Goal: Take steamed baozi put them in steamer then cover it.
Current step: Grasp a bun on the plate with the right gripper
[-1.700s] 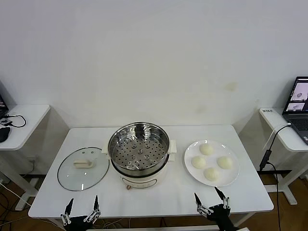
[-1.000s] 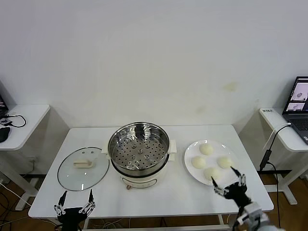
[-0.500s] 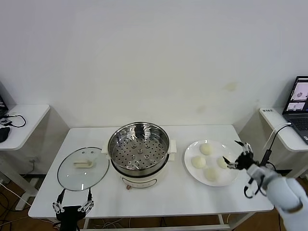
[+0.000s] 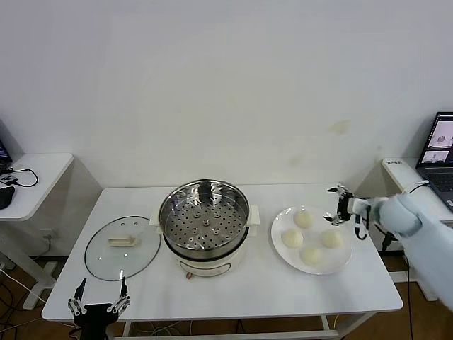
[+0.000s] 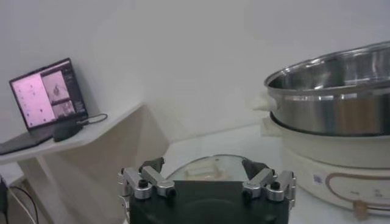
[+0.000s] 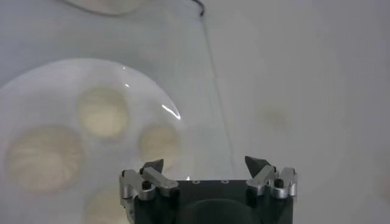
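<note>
Several cream-white steamed baozi [image 4: 303, 219] lie on a white plate [image 4: 345, 260] at the table's right; the right wrist view looks down on the baozi [image 6: 103, 112]. My right gripper [image 4: 330, 204] hovers open and empty over the plate's far right rim, above the buns, and shows the same way in its own view [image 6: 204, 161]. The steamer [image 4: 204, 216], a shiny pot with a perforated tray, stands uncovered at the centre. Its glass cover [image 4: 122, 246] lies flat to the steamer's left. My left gripper [image 4: 103, 283] hangs open above the table's front left edge, facing the cover [image 5: 183, 167] and the steamer [image 5: 341, 91].
The white table [image 4: 241, 290] has bare surface in front of the steamer. Side desks stand left and right of it. A laptop [image 4: 440, 159] sits on the right desk, with a cable hanging near my right arm. A white wall is behind.
My right arm has swung up from the table's front edge to above the plate's far right side. The left gripper has moved a little left at the front edge.
</note>
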